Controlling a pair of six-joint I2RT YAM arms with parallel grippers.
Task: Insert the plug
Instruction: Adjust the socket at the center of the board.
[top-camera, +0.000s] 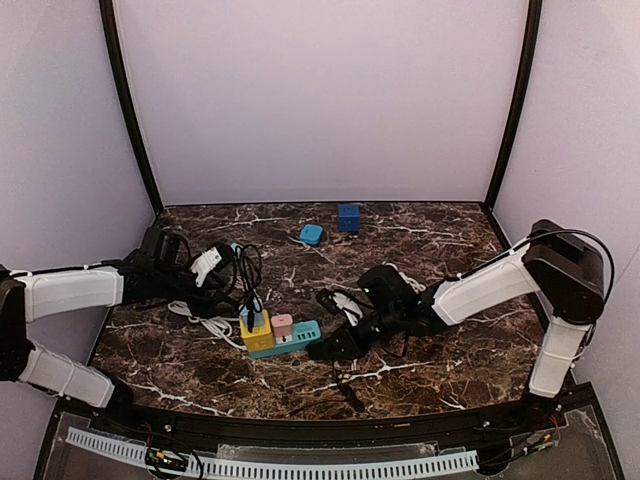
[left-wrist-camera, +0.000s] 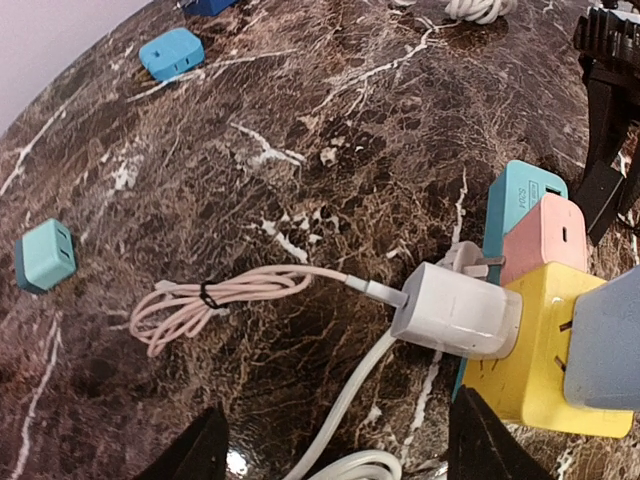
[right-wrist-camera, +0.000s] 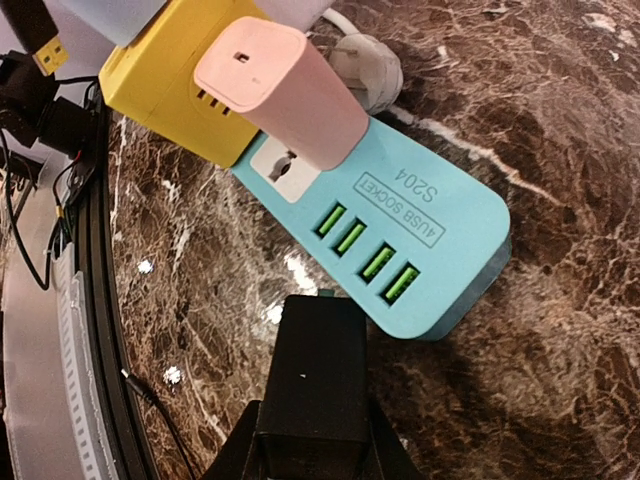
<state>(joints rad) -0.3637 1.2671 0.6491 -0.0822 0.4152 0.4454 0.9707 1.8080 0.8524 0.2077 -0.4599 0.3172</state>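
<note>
Two fingers of the right gripper (right-wrist-camera: 315, 435) are clamped on the sides of a black rectangular plug block (right-wrist-camera: 318, 350), held low over the dark marble-patterned tabletop (top-camera: 450, 350) toward its near edge. The plug block's front end sits just beside the long edge of a flat teal plastic power strip (right-wrist-camera: 430, 240), close to its row of four green USB ports (right-wrist-camera: 365, 250); whether it touches the strip is hard to tell from the wrist view. Farther along the strip a pink rounded adapter (right-wrist-camera: 285, 90) stands plugged into its top. Next to it is a yellow cube-shaped multi-socket (left-wrist-camera: 545, 350) carrying a grey-blue block (left-wrist-camera: 605, 340). A white rounded charger (left-wrist-camera: 455, 310) is plugged into the yellow cube's side, and a thin pink cable (left-wrist-camera: 200, 300) runs from it to a tied bundle on the table. Left of the charger hangs the left gripper (left-wrist-camera: 335, 450), its fingers spread apart and holding nothing. Well beyond, a small teal cube adapter (left-wrist-camera: 45, 255) lies alone, and near the back wall a light blue rounded adapter (top-camera: 312, 234) and a dark blue cube (top-camera: 348, 217) rest near each other.
</note>
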